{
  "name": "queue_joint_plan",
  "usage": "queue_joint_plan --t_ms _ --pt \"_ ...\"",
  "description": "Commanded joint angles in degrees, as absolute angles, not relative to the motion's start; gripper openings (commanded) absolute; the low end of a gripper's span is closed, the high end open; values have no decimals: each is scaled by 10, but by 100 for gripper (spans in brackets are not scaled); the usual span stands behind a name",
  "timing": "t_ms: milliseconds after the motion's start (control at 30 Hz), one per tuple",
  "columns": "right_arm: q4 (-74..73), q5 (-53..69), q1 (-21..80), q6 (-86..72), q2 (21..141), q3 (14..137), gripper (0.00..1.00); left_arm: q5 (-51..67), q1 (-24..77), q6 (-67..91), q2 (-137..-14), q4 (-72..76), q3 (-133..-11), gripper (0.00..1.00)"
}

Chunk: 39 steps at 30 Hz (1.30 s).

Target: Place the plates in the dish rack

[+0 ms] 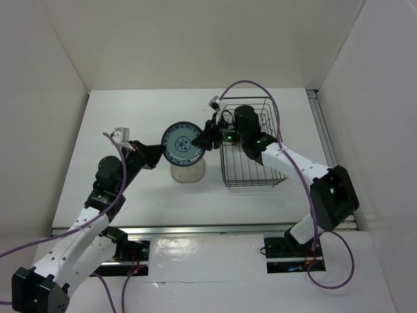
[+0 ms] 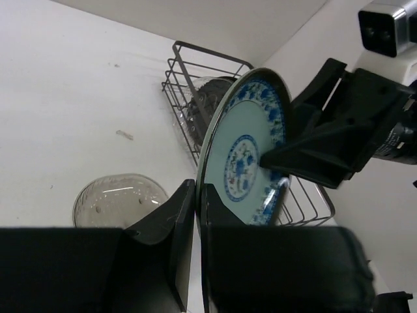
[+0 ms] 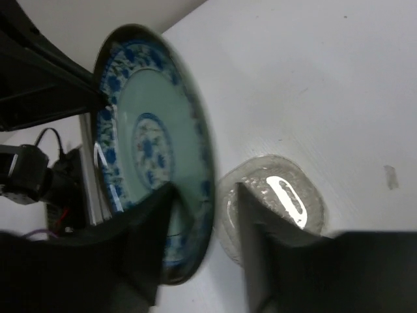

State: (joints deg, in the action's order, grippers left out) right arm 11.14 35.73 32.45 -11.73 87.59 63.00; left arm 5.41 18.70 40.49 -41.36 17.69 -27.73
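Note:
The blue-green patterned plate (image 1: 181, 145) is held roughly flat in the air. My left gripper (image 1: 158, 155) is shut on its left rim, and the left wrist view shows both jaws clamped on the rim (image 2: 197, 192). My right gripper (image 1: 207, 138) is open and straddles the plate's opposite rim (image 3: 203, 195), one finger against the patterned face (image 3: 153, 140), the other apart behind it. The beige translucent plate (image 1: 187, 171) lies flat on the table below, also seen in the wrist views (image 2: 117, 199) (image 3: 280, 195). The dish rack (image 1: 251, 145) stands to the right.
In the left wrist view the dish rack (image 2: 179, 72) holds a greyish glassy plate (image 2: 207, 99) standing at its far end. White walls enclose the table on three sides. The right arm reaches over the rack.

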Motion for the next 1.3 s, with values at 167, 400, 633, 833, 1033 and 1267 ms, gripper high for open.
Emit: queue_joint_plan --t_ms 167,400,633,833,1033,1267 --pt "130 299 345 -125 875 667 0 64 188 400 -441 234 -294 0" --pt "9 68 345 -111 810 707 0 -27 188 428 -506 103 -348 49" --pt "-87 -319 288 -107 728 743 0 -52 188 444 -485 81 -342 92" --pt "-121 -317 185 -98 766 773 1 -47 188 454 -532 38 -378 92" --pt "-121 -285 164 -98 819 771 1 -40 193 446 -582 -16 -417 100" --pt "-127 -269 175 -104 855 771 1 -40 199 446 -611 -39 -440 100"
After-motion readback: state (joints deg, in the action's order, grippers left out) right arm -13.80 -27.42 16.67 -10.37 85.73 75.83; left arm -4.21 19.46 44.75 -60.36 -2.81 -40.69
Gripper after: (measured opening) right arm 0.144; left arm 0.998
